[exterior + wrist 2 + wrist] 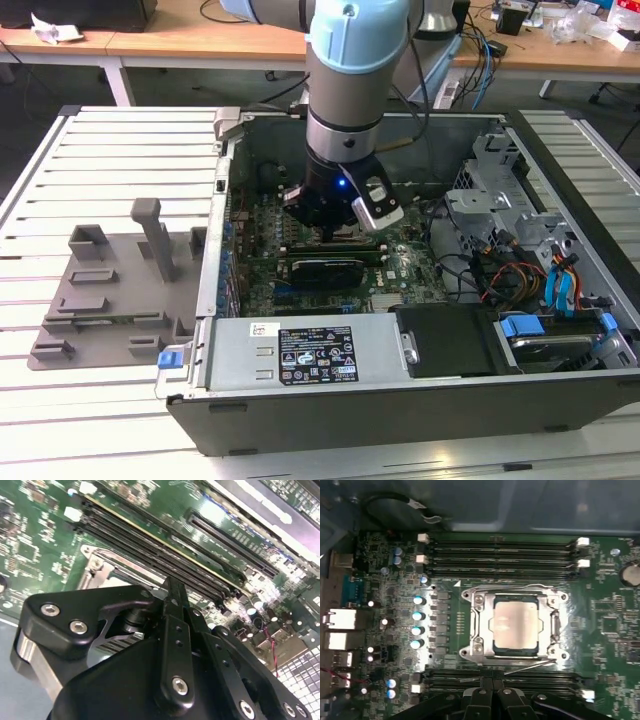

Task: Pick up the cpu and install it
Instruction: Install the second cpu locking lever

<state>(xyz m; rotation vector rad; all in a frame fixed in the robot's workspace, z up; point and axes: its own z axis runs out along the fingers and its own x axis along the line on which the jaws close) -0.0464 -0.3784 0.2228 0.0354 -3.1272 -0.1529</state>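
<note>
The cpu [515,625] lies flat in its socket on the green motherboard, its pale silvery top facing up. The metal socket frame [479,625] surrounds it, and a thin wire lever [530,666] runs along the frame's near edge. My gripper [493,681] hovers just beside that edge, its black fingers pressed together with nothing seen between them. In the exterior view my gripper [335,230] reaches down into the middle of the open computer case [230,330]. In the second wrist view the gripper [172,586] points at the socket's metal corner [95,562].
Memory slots [500,555] flank the socket on two sides. A grey plastic tray with upright posts [110,290] lies at the exterior view's left of the case. Drive cages and cables [520,250] fill the case's right part. A power supply [310,355] sits along the case's near wall.
</note>
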